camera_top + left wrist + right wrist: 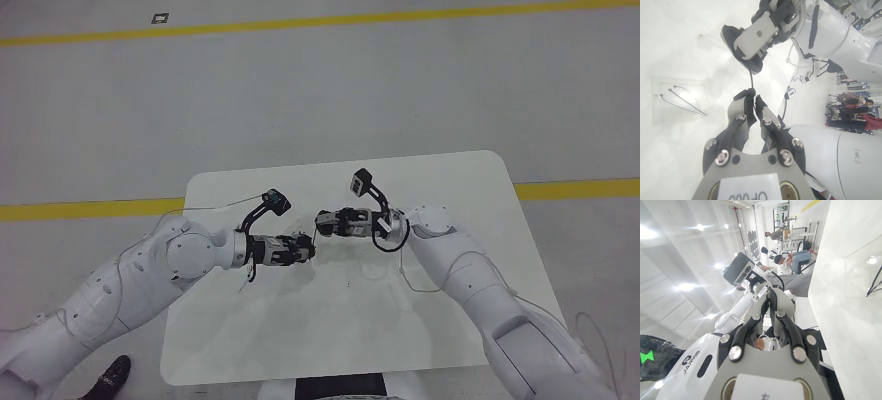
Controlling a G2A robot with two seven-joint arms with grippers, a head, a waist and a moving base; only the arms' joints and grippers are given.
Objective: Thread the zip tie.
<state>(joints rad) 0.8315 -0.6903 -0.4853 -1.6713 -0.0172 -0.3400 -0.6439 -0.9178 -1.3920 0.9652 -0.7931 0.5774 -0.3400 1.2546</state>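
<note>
A black zip tie (751,81) hangs in the air between my two grippers above the middle of the white table (450,190). My left gripper (754,99) is shut on the tie's head end, which pokes out just past its black-padded fingertips. From there the strap runs straight into my right gripper (750,66), which is shut on the other end. From above, the left gripper (303,249) and the right gripper (324,222) face each other almost tip to tip, with the zip tie (316,236) as a short dark line between them. The right gripper (768,294) has its fingers together.
A clear shallow tray (657,106) lies on the table on the left arm's side and holds three spare black zip ties (685,103). The same tray (857,262) sits well in from the table's edge. Bare tabletop surrounds both arms.
</note>
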